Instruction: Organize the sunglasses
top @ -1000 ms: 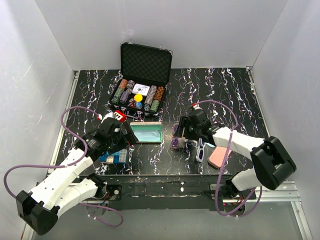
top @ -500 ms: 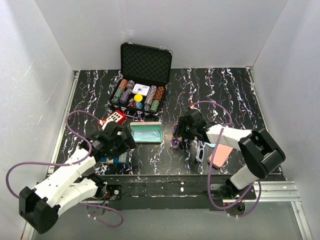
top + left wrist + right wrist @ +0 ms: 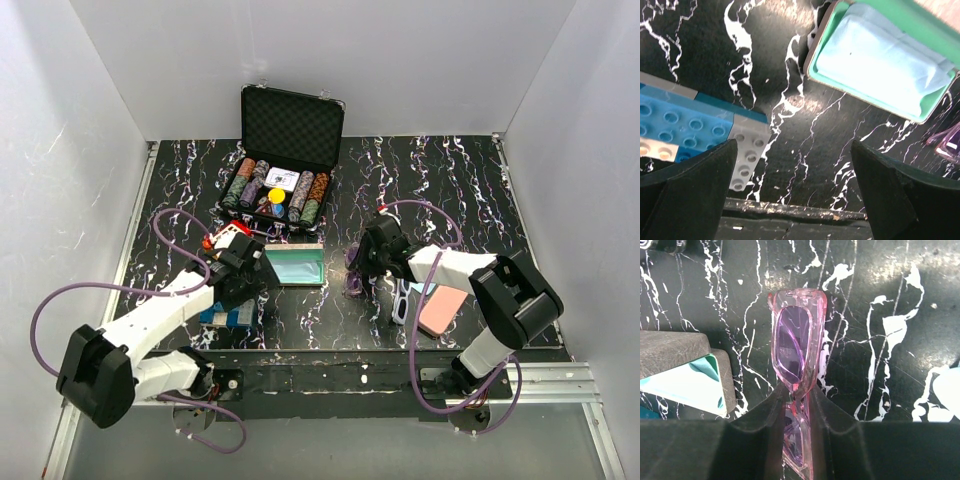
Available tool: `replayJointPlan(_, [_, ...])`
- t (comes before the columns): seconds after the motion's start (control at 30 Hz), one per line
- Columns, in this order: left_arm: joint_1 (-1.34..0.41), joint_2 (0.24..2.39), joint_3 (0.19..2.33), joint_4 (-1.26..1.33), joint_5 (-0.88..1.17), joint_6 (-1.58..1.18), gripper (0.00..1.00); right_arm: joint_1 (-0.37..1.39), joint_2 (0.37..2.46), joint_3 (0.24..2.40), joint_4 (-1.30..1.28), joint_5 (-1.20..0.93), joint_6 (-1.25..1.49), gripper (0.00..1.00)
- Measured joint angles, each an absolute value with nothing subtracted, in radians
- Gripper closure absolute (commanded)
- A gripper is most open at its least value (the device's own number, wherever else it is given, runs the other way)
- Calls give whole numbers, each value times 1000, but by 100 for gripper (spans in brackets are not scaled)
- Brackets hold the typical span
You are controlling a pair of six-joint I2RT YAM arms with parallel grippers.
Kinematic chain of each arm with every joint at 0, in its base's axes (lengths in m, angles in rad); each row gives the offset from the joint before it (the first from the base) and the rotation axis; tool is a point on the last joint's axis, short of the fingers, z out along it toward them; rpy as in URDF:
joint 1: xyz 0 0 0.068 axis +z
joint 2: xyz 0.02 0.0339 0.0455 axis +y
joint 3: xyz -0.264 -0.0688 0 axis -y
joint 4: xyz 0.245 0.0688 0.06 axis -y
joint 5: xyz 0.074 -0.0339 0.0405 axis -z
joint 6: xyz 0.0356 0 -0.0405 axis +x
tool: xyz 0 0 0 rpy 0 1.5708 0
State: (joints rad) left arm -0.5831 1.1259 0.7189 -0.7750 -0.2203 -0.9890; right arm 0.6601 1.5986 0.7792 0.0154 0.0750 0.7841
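The slim translucent purple sunglasses [image 3: 795, 340] are folded and pinched at the bridge by my right gripper [image 3: 796, 400], just above the black marbled table. In the top view the right gripper [image 3: 356, 270] sits right of the open grey-brown case [image 3: 293, 266], which has a teal lining and a light blue cloth [image 3: 880, 65] inside. The white-framed sunglasses [image 3: 400, 298] lie on the table next to the pink case [image 3: 440, 311]. My left gripper [image 3: 246, 262] is open and empty at the case's left end; in its wrist view the left gripper [image 3: 795, 195] has its fingers wide apart over bare table.
An open black poker chip case [image 3: 285, 150] stands at the back centre. Blue and grey toy bricks [image 3: 685, 125] lie near the front left edge. A small red and white object [image 3: 226, 237] lies left of the open case. White walls enclose the table.
My left arm has moved lower at the open case's left end. My right gripper has shifted slightly left and closed on the purple sunglasses.
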Motion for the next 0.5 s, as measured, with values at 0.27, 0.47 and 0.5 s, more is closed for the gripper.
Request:
replayJointPlan(0.27, [-530, 1162, 751, -704, -252, -977, 9, 660, 1607, 791, 49, 49, 798, 99])
replayJointPlan(0.47, [-460, 1195, 751, -628, -246, -934, 26, 660, 1557, 788, 32, 40, 770, 99])
replayJointPlan(0.5, [-450, 1212, 751, -612, -242, -925, 29, 660, 1538, 786, 24, 39, 765, 99])
